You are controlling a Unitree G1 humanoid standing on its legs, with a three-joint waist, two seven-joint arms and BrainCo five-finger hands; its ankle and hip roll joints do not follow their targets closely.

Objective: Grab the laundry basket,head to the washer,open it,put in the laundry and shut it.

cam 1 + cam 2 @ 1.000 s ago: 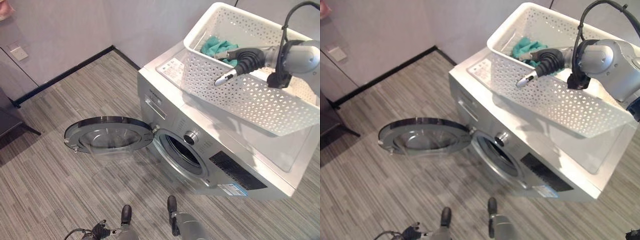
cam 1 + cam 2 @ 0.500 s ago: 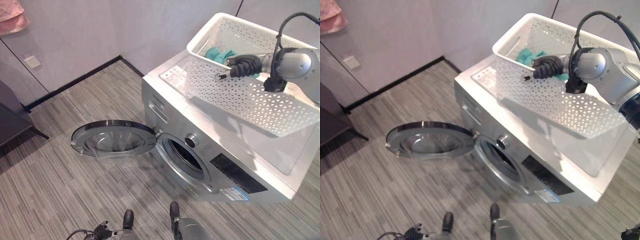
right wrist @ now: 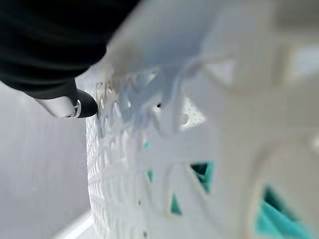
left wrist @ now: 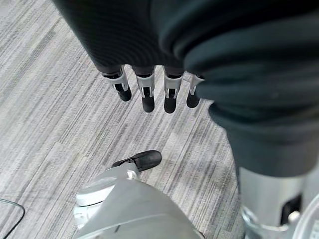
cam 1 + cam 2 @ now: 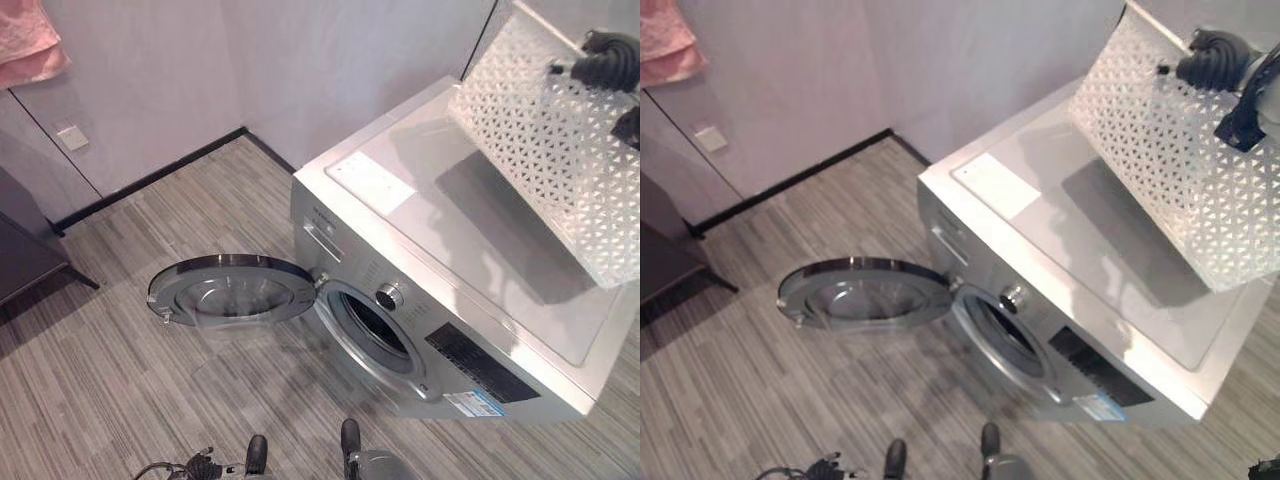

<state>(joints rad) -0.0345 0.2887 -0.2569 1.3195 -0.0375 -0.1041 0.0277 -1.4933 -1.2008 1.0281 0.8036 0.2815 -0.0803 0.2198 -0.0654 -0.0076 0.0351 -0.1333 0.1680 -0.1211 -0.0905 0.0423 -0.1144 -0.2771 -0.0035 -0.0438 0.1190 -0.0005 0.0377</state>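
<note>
The white lattice laundry basket hangs steeply tilted above the washer's right rear corner, its long side wall turned toward me. My right hand grips it at the upper rim; up close, a dark fingertip presses on the basket's wall and teal laundry shows through the holes. The silver washer stands with its round door swung wide to the left and the drum opening exposed. My left hand hangs low over the floor, fingers straight and holding nothing.
Striped grey floor spreads in front of the washer and under the open door. A dark piece of furniture stands at the left edge. Pink cloth hangs on the wall above a socket.
The basket has gone up and to the right off the washer top and tipped steeply, so the teal laundry inside is hidden from the head views. The camera has shifted a little.
</note>
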